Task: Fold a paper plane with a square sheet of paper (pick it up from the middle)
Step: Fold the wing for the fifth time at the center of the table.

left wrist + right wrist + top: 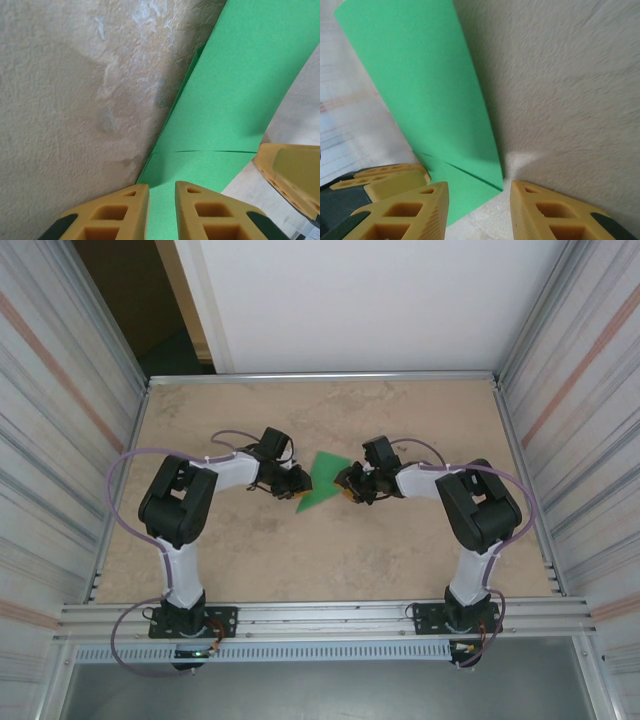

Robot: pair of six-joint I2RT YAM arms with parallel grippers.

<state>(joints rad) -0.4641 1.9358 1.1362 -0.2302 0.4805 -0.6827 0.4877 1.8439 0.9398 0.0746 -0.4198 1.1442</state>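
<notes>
The green sheet of paper [322, 480] lies folded into a long tapered wedge on the table between the two grippers. A fold edge crosses the paper [240, 90] near its middle. My left gripper [303, 483] stands near the pointed end, and the flat green shows through the narrow gap of my left gripper [162, 187]. My right gripper [347, 483] is open wider. In its wrist view the right gripper [479, 186] has one finger over a corner of the paper [430, 90] and the other over bare table. The paper plane is in view.
The beige tabletop [330, 560] is ringed by a metal rail [320, 377] and ribbed side walls. The right arm's yellow finger [292, 172] shows close beside the paper in the left wrist view. The left arm's fingers [385, 180] show in the right wrist view.
</notes>
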